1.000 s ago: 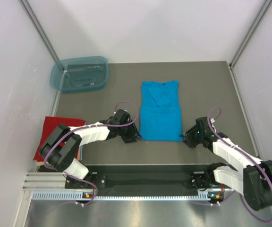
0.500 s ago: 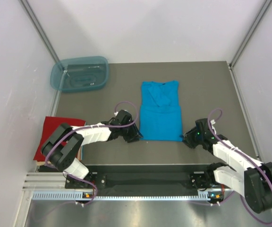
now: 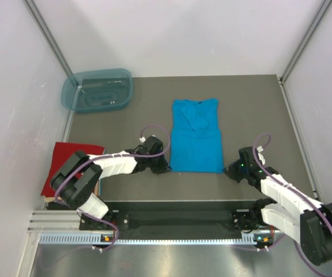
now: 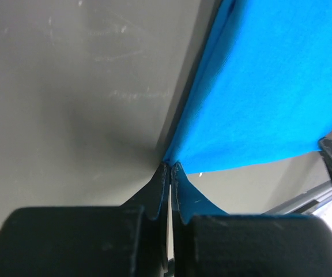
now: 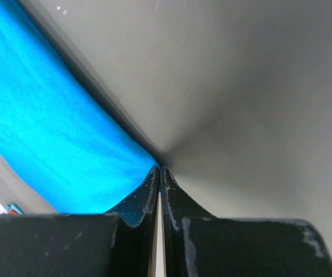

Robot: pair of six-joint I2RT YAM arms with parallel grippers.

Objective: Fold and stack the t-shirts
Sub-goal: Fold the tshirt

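Note:
The turquoise t-shirt (image 3: 196, 138) lies flat mid-table, sleeves folded in, collar at the far end. My left gripper (image 3: 165, 167) sits low at its near left corner, and the left wrist view shows the jaws (image 4: 170, 167) shut with the blue cloth (image 4: 264, 98) running into their tips. At the near right corner my right gripper (image 3: 228, 171) is pressed to the table. Its jaws (image 5: 159, 170) are shut on the hem corner of the same shirt (image 5: 51, 133). The red t-shirt (image 3: 68, 164) lies folded at the table's left edge, partly behind the left arm.
A translucent blue-green plastic tub (image 3: 97, 90) stands at the far left corner. White walls with metal posts close in the table on three sides. The arms' mounting rail (image 3: 177, 222) runs along the near edge.
Both grippers have closed from partly open onto the near corners of the turquoise shirt. The right gripper has shifted slightly toward the near edge. The shirt lies as before.

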